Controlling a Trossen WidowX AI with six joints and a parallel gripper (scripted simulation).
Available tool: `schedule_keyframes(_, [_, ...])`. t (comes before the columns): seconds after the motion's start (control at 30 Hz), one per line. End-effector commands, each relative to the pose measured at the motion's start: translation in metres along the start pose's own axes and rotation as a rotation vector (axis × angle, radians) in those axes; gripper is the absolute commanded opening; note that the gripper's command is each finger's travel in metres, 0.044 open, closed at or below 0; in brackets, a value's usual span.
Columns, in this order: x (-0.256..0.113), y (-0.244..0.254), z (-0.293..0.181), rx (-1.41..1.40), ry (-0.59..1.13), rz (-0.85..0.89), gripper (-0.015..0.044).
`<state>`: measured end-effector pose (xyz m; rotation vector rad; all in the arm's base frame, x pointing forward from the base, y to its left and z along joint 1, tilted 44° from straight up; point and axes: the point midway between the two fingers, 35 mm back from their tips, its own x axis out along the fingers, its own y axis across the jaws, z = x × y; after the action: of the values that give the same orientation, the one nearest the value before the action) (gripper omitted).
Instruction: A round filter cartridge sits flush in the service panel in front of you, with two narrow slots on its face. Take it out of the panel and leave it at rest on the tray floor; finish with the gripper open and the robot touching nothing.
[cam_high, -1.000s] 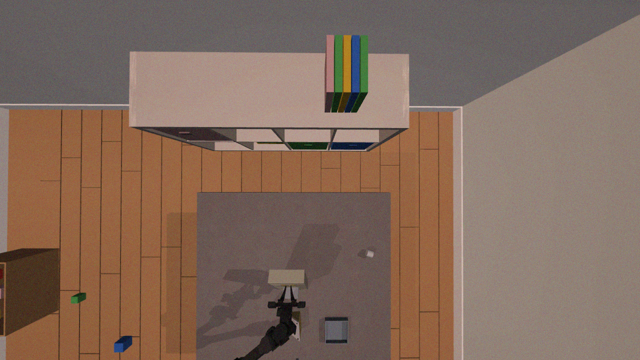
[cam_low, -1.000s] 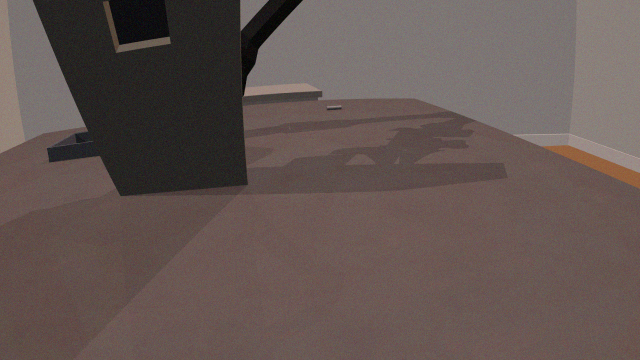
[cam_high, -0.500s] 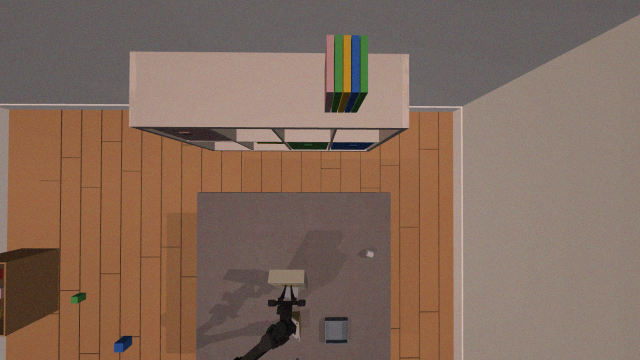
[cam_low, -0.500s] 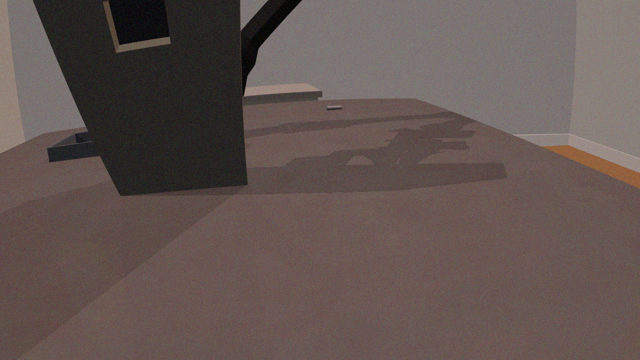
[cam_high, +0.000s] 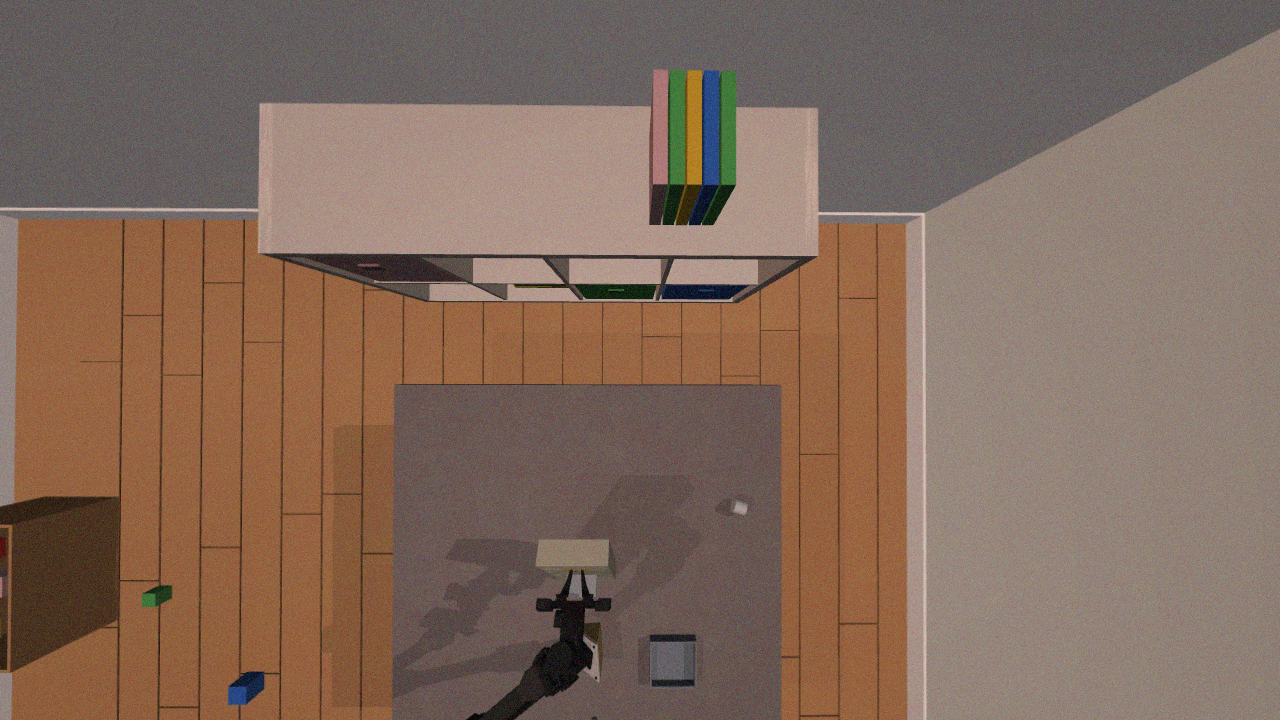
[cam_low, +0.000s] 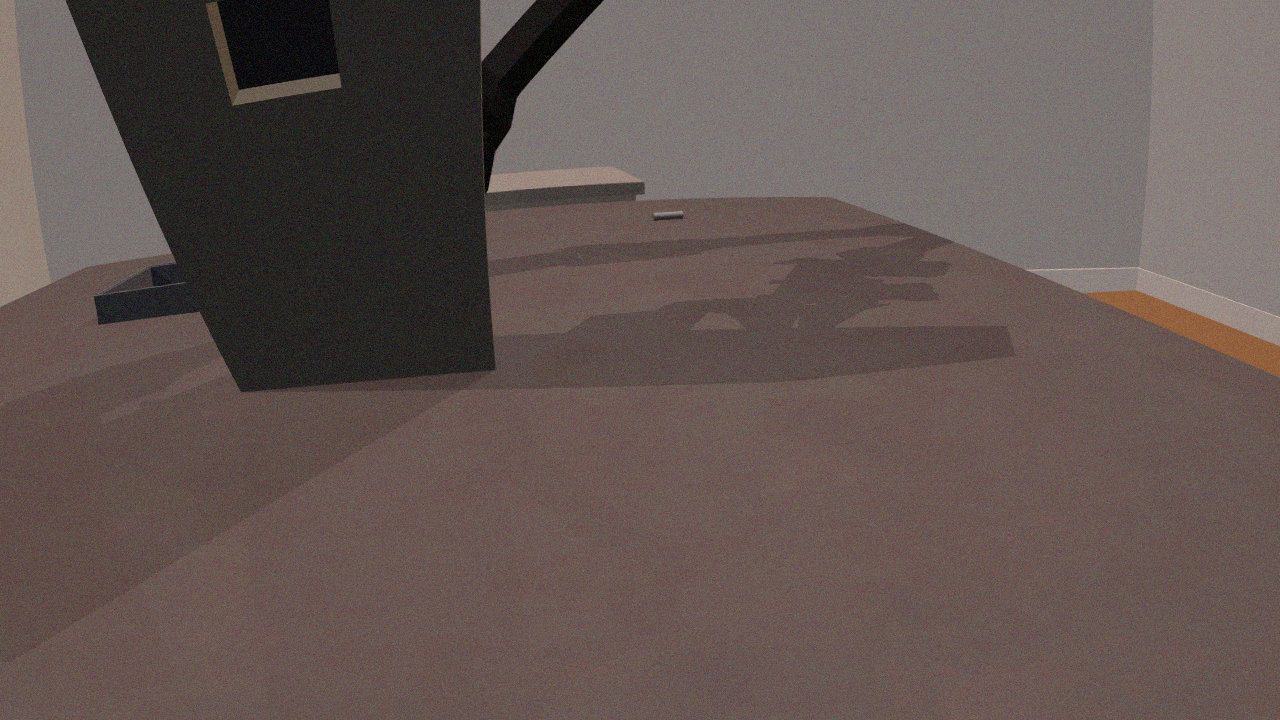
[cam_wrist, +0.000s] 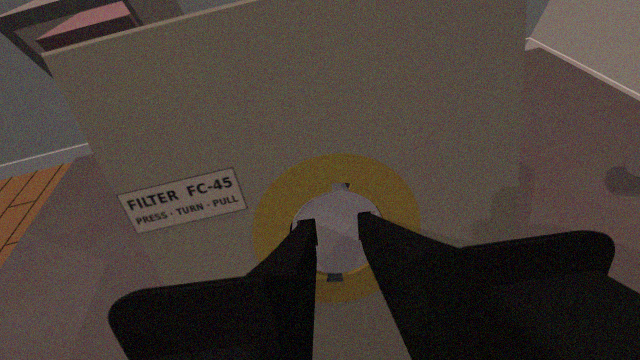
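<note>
The grey round filter cartridge sits flush in the beige service panel, inside a yellow ring. My gripper is pressed up to the cartridge's face with its two black fingers partly apart. The fingertips sit where the two slots are and hide them; nothing is clamped between them. From above, the gripper meets the front of the panel. The dark tray lies on the mat to the right of my arm and is empty; it also shows in the exterior view.
A label reading "FILTER FC-45, PRESS · TURN · PULL" is left of the ring. A small white cylinder lies on the mat at the far right. A shelf unit stands beyond the mat. The panel's dark back fills the upper left of the low view.
</note>
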<state>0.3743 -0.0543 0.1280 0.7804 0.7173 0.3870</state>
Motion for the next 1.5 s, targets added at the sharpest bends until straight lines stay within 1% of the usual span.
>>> schedule_keyframes(0.0, [0.005, 0.000, -0.002, 0.002, 0.007, -0.004, 0.0111])
schedule_keyframes(0.17, [0.006, 0.000, -0.002, 0.002, 0.007, -0.004, 0.0111])
schedule_keyframes(0.2, [0.001, 0.000, 0.000, 0.001, -0.001, 0.000, 0.0105])
schedule_keyframes(0.47, [0.001, 0.000, 0.000, 0.001, -0.001, 0.000, 0.0051])
schedule_keyframes(0.53, [0.001, 0.000, 0.000, 0.001, -0.001, 0.000, 0.0000])
schedule_keyframes(0.63, [0.002, 0.000, 0.000, 0.019, 0.001, 0.000, 0.0000])
schedule_keyframes(1.47, [0.011, 0.000, -0.002, 0.859, 0.005, -0.006, 0.0000])
